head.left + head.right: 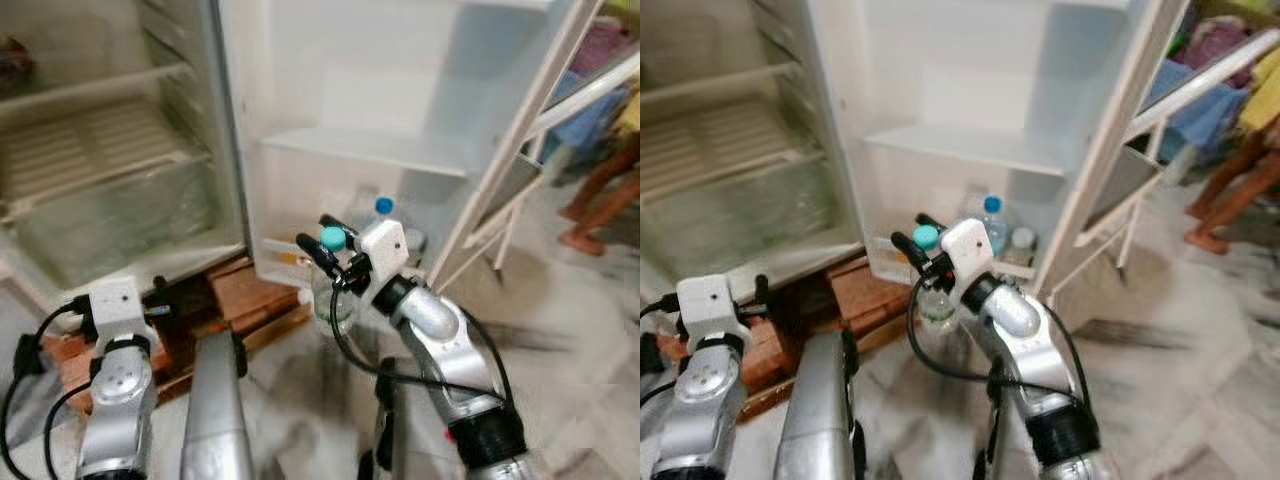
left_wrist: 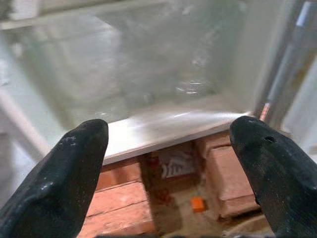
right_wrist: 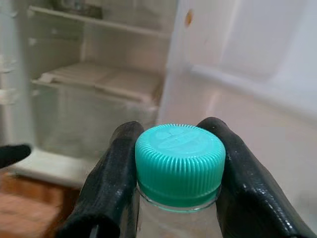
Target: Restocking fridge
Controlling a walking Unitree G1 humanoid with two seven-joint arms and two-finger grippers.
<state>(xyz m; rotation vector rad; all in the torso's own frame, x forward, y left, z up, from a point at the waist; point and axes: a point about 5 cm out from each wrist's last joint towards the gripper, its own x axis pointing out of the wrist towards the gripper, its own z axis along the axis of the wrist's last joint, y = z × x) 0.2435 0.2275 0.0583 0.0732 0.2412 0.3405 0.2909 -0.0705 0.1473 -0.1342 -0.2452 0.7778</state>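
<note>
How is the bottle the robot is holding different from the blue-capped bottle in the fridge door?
The held bottle has a teal cap; the door bottle has a blue one. The held bottle hangs gripped at its neck in the right hand; the door bottle stands on the door shelf. Both are clear plastic and upright.

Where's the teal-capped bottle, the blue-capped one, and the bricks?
teal-capped bottle (image 3: 180,166), right wrist view, its cap.
blue-capped bottle (image 1: 384,206), left eye view, its cap.
bricks (image 2: 229,176), left wrist view, top face.
</note>
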